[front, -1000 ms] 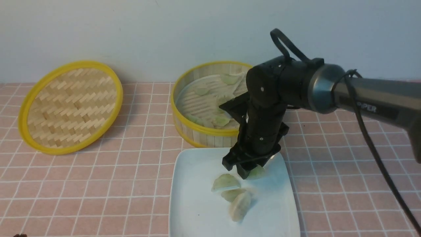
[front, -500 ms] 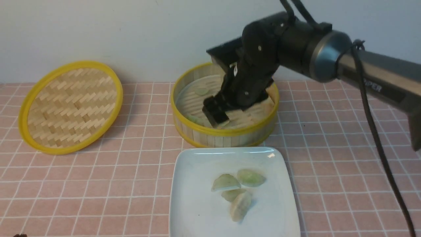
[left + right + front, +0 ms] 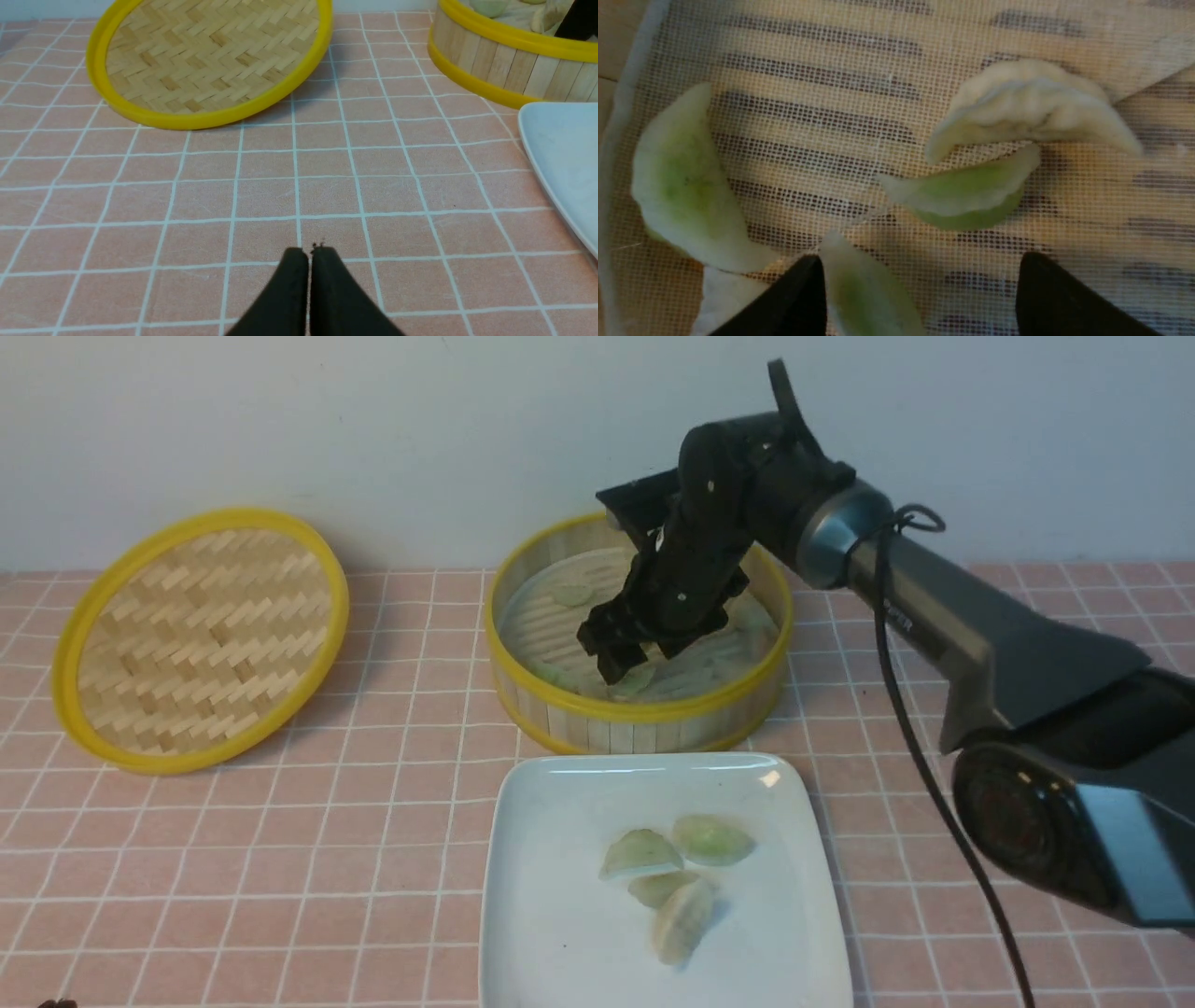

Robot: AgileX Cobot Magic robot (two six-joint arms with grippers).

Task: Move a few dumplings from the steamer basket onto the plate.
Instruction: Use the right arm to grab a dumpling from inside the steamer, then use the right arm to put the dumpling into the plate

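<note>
The steamer basket (image 3: pixel 639 721) stands behind the white plate (image 3: pixel 551 821). Several dumplings lie on the plate, among them one (image 3: pixel 639 852) beside another (image 3: pixel 714 840). My right gripper (image 3: pixel 624 663) reaches down inside the basket, low over its mesh-lined floor. In the right wrist view that gripper (image 3: pixel 922 258) is open. A green dumpling (image 3: pixel 864 289) lies on the floor between the fingers, next to one fingertip (image 3: pixel 798 294) and not clamped. More dumplings (image 3: pixel 686 182) (image 3: pixel 966 191) (image 3: pixel 1027 107) lie beyond. My left gripper (image 3: pixel 308 252) is shut and empty, low over the tablecloth.
The flat woven lid (image 3: pixel 201 635) lies tilted at the back left, also seen in the left wrist view (image 3: pixel 210 60). A pink checked cloth (image 3: pixel 373 821) covers the table. The right arm's cable (image 3: pixel 924 756) hangs over the right side.
A second ago my right gripper was over the plate at a dumpling. It let go, rose, swung back over the basket and has now lowered among the dumplings inside.
</note>
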